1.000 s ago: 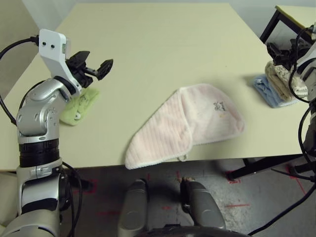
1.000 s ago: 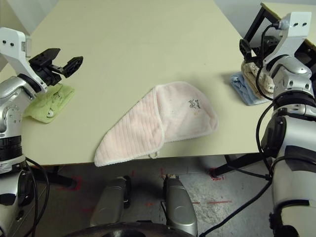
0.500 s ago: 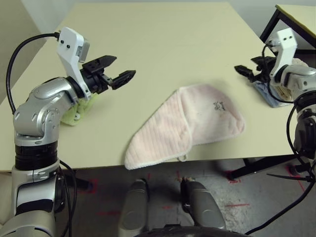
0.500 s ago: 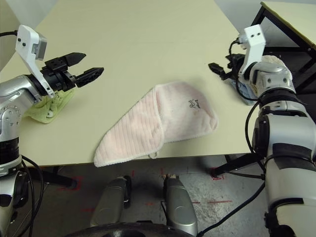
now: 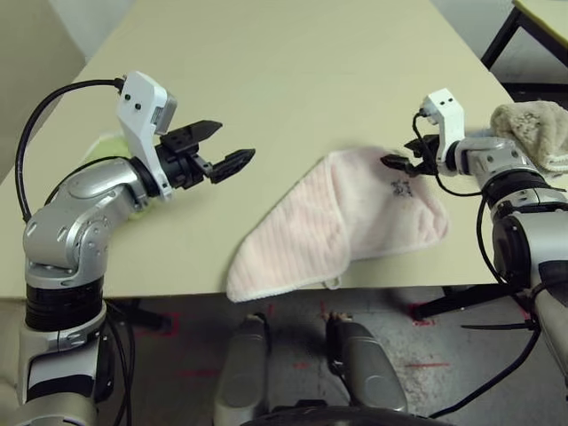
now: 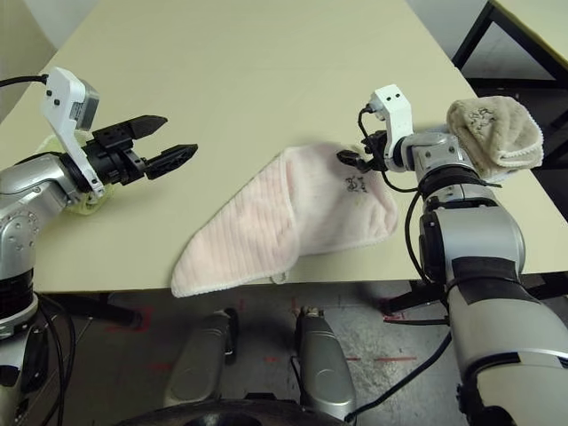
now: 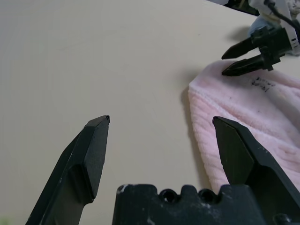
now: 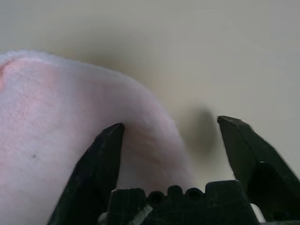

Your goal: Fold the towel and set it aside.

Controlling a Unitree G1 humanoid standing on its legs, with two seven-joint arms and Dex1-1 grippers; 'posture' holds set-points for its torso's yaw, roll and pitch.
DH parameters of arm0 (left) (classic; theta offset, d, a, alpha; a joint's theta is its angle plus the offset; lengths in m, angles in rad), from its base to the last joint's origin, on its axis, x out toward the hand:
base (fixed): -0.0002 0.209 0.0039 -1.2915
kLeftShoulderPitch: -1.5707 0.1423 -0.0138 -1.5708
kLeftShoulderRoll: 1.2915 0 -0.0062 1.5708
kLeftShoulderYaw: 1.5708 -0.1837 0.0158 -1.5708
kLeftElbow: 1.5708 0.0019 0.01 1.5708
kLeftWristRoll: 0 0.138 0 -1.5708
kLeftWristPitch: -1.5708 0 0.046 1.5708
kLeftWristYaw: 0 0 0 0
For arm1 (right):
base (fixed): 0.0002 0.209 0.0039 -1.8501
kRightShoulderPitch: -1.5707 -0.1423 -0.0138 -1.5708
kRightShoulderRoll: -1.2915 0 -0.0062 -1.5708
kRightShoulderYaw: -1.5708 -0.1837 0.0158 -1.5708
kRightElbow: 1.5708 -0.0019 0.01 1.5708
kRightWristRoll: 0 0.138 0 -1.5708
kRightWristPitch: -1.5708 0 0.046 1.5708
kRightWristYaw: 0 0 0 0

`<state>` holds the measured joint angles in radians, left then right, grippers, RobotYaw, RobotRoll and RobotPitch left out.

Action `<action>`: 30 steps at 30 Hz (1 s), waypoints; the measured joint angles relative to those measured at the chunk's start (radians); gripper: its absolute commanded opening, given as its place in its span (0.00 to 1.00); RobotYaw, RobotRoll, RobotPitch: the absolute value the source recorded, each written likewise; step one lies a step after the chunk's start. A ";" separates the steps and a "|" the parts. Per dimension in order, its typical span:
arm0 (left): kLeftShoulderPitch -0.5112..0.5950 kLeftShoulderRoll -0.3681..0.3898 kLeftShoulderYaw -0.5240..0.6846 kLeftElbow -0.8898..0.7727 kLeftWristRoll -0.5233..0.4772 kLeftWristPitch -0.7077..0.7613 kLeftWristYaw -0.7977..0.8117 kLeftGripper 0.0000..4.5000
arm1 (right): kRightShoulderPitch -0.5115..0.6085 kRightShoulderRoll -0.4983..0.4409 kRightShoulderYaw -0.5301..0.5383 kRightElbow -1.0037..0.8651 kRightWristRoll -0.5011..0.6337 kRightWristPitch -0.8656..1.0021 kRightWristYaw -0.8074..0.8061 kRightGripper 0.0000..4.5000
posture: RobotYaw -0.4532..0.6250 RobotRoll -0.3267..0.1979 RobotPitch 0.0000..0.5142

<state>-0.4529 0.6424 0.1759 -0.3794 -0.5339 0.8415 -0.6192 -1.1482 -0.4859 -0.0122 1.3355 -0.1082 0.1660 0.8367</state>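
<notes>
Towel (image 5: 342, 222), pale pink and ribbed with a white edge, lies half-folded at the near edge of the desk (image 5: 293, 80), one flap over the other, a small dark embroidered mark by its far right corner and a little loop hanging off the front. The right gripper (image 5: 396, 163) sits at that corner, fingers parted, holding nothing. The left gripper (image 5: 222, 153) hovers wide open and empty, well apart.

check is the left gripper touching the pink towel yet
Apart. In the left eye view the open left gripper hangs over bare table, a clear gap from the towel.
</notes>
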 measured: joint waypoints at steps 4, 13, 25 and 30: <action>0.010 -0.008 -0.001 -0.008 -0.001 0.001 0.014 1.00 | 0.002 0.003 0.000 0.000 0.000 0.008 0.040 0.37 | 0.64 0.62 0.35; 0.013 -0.024 -0.023 -0.007 -0.001 0.001 0.028 1.00 | 0.000 -0.025 0.043 -0.038 0.000 0.005 0.377 0.01 | 0.61 0.62 0.35; -0.017 -0.048 -0.163 0.005 -0.030 0.029 -0.048 1.00 | 0.213 -0.301 0.462 -0.595 0.221 0.060 0.773 0.42 | 0.56 0.62 0.31; -0.026 -0.023 -0.218 -0.012 -0.074 0.058 -0.131 1.00 | 0.145 -0.317 0.474 -0.555 0.232 0.072 0.775 0.83 | 0.56 0.62 0.29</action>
<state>-0.4790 0.6191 -0.0423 -0.3911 -0.6075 0.8997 -0.7498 -1.0035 -0.8031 0.4613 0.7803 0.1234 0.2378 1.6114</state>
